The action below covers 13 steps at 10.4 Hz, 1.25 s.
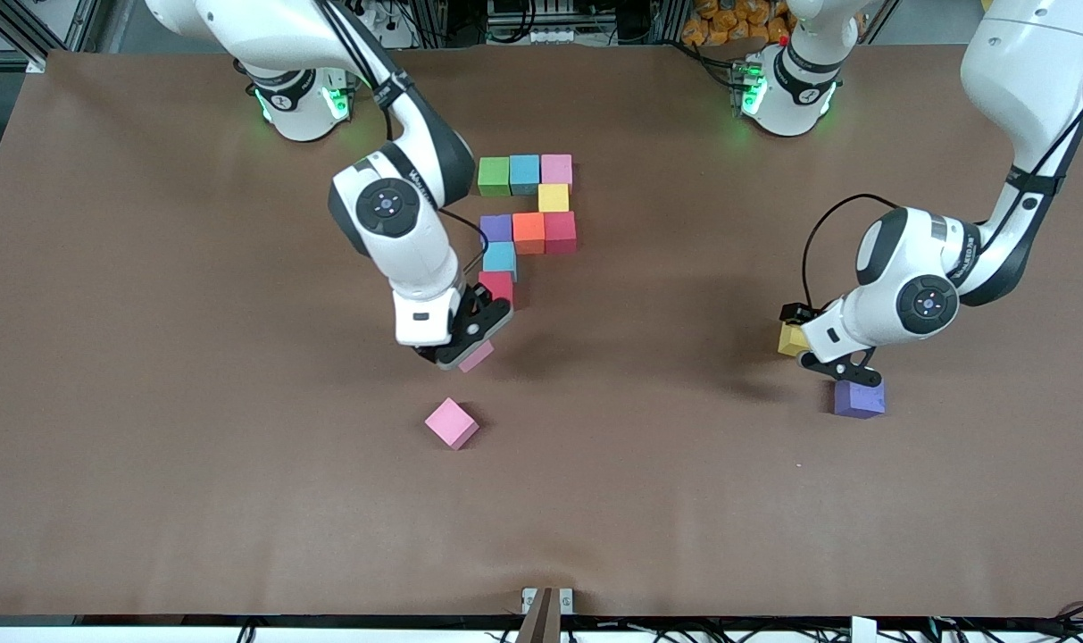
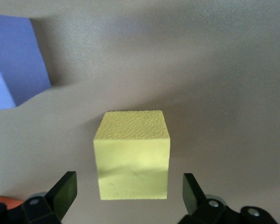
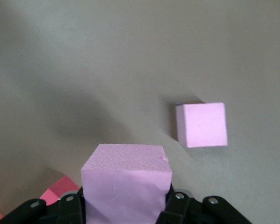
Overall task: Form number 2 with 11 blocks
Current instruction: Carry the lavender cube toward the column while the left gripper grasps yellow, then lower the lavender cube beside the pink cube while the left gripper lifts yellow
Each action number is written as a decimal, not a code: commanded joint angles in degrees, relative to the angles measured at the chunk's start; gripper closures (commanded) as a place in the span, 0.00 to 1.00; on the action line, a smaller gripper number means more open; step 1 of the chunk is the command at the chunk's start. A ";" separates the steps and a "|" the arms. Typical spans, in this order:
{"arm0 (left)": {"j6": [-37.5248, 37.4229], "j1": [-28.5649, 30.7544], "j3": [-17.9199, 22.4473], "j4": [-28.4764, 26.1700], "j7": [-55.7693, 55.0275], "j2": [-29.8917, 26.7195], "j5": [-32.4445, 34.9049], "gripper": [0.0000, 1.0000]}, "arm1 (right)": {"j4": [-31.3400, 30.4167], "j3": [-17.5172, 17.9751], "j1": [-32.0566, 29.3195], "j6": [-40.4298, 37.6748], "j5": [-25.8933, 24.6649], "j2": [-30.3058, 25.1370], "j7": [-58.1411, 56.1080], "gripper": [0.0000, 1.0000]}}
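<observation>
Right gripper point(image 1: 470, 344), just left of frame centre, is clamped on a pink block point(image 1: 477, 356) held above the table point(image 1: 148, 402), over bare surface below the red cube point(image 1: 497, 286); a second pink block point(image 1: 452, 422) lies loose lower down, turned diagonal. Left gripper point(image 1: 818, 353), at right of frame, has fingers apart around a yellow block point(image 1: 791, 340), a purple block point(image 1: 859, 398) just beside it. The partial number 2 point(image 1: 528, 219) sits at upper centre, long axis running top to bottom of the frame, top row toward the bases.

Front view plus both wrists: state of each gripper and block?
right gripper: shut on pink block, held above the table
left gripper: open, fingers either side of yellow block
loose pink block: resting free, rotated
purple block: resting free
number 2: partly built, nine blocks placed
</observation>
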 commanded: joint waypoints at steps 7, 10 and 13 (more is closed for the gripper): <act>0.36 -0.01 -0.61 1.78 -4.01 2.27 3.62 0.06 | 0.08 -0.41 8.24 0.03 0.15 2.49 -15.24 0.45; 0.45 -0.01 -0.61 2.84 -4.01 3.41 3.53 0.06 | 0.09 -0.41 10.00 0.21 0.33 3.46 -21.58 0.45; 0.45 -0.19 -0.52 3.19 -4.01 4.64 4.23 0.10 | 0.17 -0.32 11.76 0.47 0.50 4.52 -25.72 0.45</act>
